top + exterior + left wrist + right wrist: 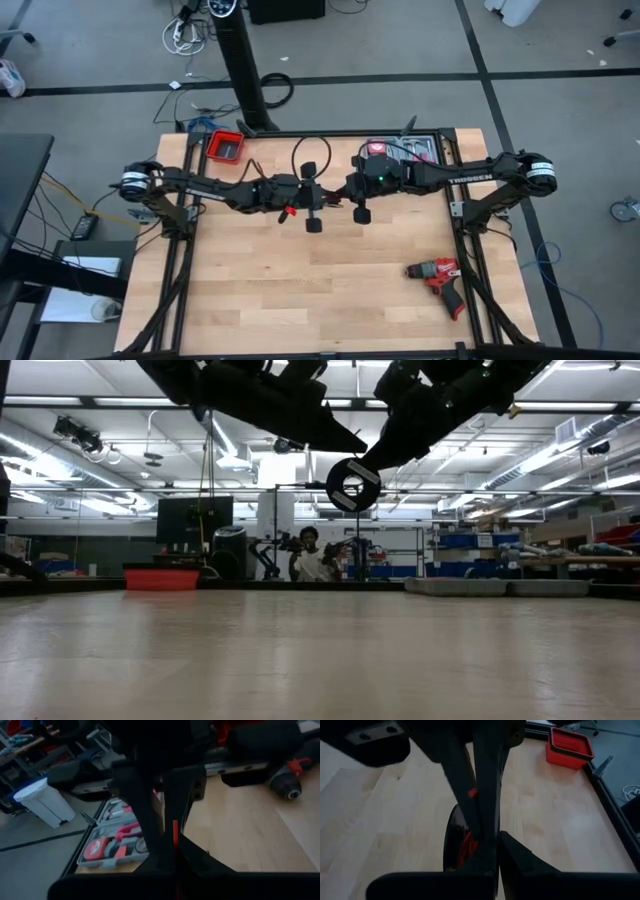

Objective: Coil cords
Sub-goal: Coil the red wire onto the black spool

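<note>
Both grippers meet above the middle of the counter (300,290), raised well clear of it.

Hidden or unclear: the cords (311,163) are largely masked by the arms. From above, only a small red piece at the left gripper (291,211) can be made out. The left wrist view shows a thin red strand (175,837) running straight along the gap between that gripper's fingers; its ends are cut off. The right wrist view shows a red patch (466,845) behind the right gripper (345,195); its shape cannot be resolved.

Orientation: that of the cords cannot be told.

Fingers: the left pair is pressed together, pinching the red strand. The right pair is also pressed together; whether it pinches the cords cannot be told.

Writing: "TROSSEN" is legible on the right arm (470,178). No other lettering is readable.

Also present: a red drill (440,278) near the right front corner, a red bin (226,146) and an open tool case (400,152) at the back edge.
</note>
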You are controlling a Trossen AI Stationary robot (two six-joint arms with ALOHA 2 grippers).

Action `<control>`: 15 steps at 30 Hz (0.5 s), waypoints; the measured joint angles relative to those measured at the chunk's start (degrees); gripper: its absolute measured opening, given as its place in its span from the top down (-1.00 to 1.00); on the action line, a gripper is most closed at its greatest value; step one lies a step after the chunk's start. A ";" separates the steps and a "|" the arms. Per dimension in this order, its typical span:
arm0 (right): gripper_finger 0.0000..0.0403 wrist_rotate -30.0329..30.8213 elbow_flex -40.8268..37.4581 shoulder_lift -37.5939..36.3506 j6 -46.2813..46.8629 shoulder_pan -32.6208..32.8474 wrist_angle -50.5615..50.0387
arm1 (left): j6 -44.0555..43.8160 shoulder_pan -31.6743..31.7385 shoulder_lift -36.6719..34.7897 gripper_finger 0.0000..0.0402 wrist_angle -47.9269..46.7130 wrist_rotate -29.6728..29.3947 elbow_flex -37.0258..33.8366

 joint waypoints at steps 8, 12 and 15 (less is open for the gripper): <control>1.00 0.02 0.07 -0.04 -0.87 -0.04 -0.09 | -0.02 -0.08 -4.02 1.00 -7.84 -0.47 -0.02; 1.00 0.42 0.07 -0.04 -1.26 -0.39 -0.19 | -0.17 -0.55 -4.93 1.00 -11.71 -0.62 -0.02; 1.00 0.48 0.07 -0.04 -1.46 -0.57 -0.26 | -0.17 -0.91 -4.95 1.00 -13.25 -0.71 -0.02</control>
